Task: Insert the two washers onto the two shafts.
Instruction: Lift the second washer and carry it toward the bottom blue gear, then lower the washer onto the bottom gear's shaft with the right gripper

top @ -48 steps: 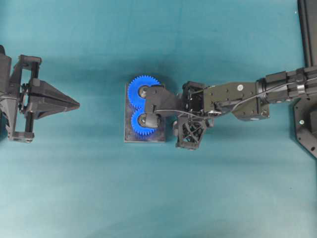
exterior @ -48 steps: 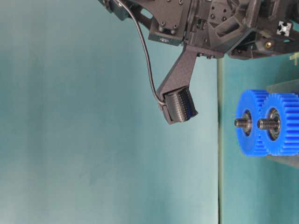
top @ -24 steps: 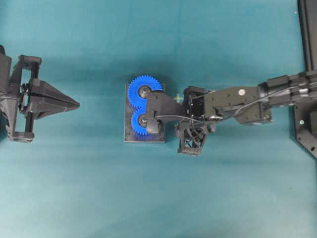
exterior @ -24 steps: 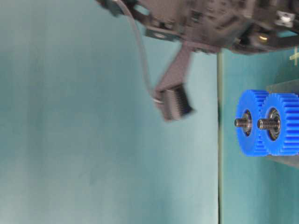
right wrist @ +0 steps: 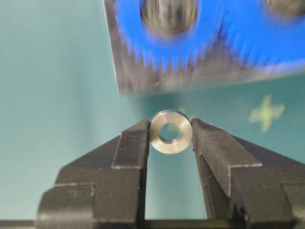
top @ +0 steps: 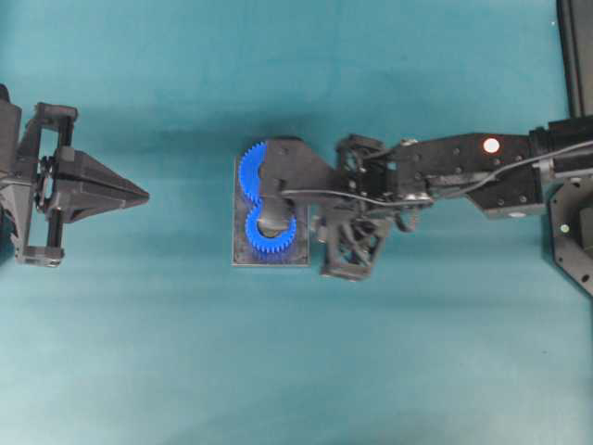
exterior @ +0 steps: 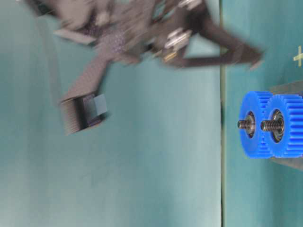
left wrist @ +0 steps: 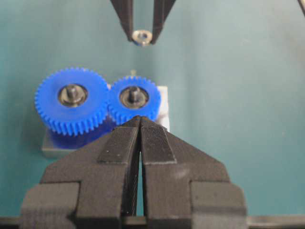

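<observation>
The right gripper [right wrist: 170,138] pinches the washer [right wrist: 170,131] by its rim between both fingertips, so the washer's hole faces the wrist camera. In the left wrist view the washer [left wrist: 142,37] hangs above and behind the two blue gears [left wrist: 95,100], well apart from them. Each gear sits on a threaded shaft [exterior: 267,125] that stands upright from the base block [left wrist: 55,145], so the washer's hole must turn level and come down along that vertical axis. The right arm is much nearer (it reaches over the gears). The left gripper [left wrist: 139,125] is pressed together, empty, far aside.
</observation>
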Controlling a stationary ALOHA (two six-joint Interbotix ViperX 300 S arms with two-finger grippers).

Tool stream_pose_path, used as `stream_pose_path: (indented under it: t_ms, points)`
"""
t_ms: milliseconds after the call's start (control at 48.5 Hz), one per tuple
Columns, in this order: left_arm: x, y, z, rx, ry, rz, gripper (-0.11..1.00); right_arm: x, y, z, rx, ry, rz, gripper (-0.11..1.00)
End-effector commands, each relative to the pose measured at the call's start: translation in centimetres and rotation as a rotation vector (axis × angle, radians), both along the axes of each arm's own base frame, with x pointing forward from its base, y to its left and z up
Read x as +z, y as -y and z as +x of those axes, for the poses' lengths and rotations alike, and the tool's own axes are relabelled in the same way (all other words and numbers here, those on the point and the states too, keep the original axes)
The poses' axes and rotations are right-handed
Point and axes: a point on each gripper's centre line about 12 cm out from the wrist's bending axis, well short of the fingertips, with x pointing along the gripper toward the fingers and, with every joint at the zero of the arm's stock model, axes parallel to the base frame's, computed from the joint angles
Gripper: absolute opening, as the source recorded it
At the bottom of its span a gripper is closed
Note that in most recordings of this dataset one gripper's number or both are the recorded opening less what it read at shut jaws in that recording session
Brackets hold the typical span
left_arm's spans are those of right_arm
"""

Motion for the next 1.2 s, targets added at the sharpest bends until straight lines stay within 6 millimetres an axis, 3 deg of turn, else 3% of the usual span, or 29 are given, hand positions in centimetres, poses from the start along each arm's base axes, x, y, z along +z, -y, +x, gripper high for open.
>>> stream_pose_path:
  t_ms: [0,413,1176]
  points:
    - [1.0,0.0,0.3,-0.001,0.032,0.001,0.0,1.8,0.0,1.4,0.026,0.039,-0.019,0.31]
    - [1.2,0.0,0.3,-0.003,0.038,0.002,0.0,0.4,0.3,5.2,0.102,-0.011,-0.056,0.31]
    - [1.2,0.1,0.3,-0.005,0.038,0.001,0.0,-0.6,0.1,5.8,0.109,-0.028,-0.056,0.31]
